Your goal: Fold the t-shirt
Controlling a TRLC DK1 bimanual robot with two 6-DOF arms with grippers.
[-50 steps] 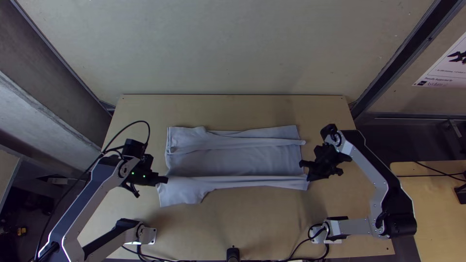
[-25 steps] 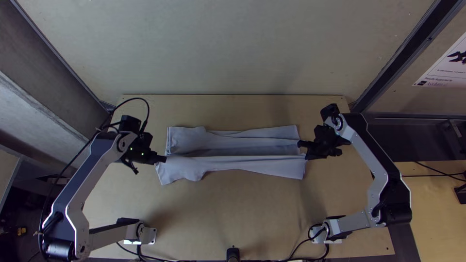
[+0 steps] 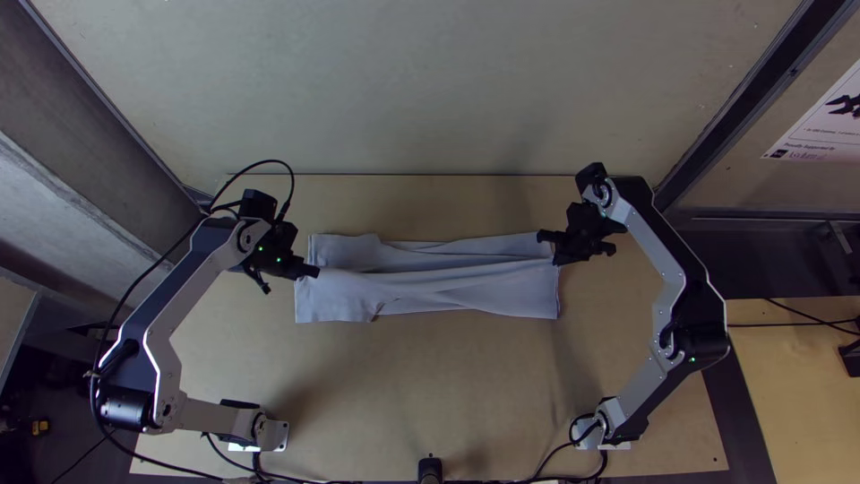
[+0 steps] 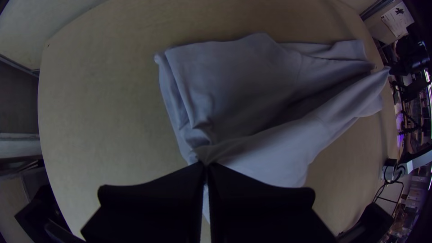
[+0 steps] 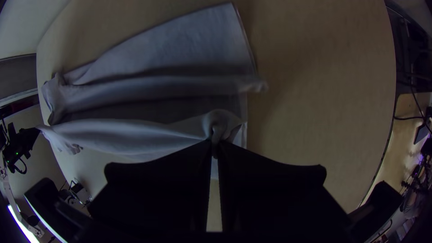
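Top view: I'm seeing the shirt (image 3: 430, 300) lying lengthwise across the middle of the table (image 3: 430, 385), a long, narrow bundle between my two grippers. The far layer is lying fairly flat, with creases running from end to end. A near layer is stretching over it in a loose band, and its lower edge is hanging toward the arms' bases.

Left gripper (image 3: 315, 271) is sitting at the shirt's left end, right gripper (image 3: 549, 249) at its right end, both over the cloth's edge.

Left wrist view: I'm finding the fingers (image 4: 148, 198) together, clamping a small pinch of cloth near a corner. Folds are bunching just beside the tips, and the band is running off from them toward the other arm.

Right wrist view: fingers (image 5: 157, 180) are pressing together here too, gripping a gathered knot of shirt. The cloth is puckering around the tips. Beside it, a raised fold is ending just past the hem. Farther off, I'm making out the left gripper at the band's other end.
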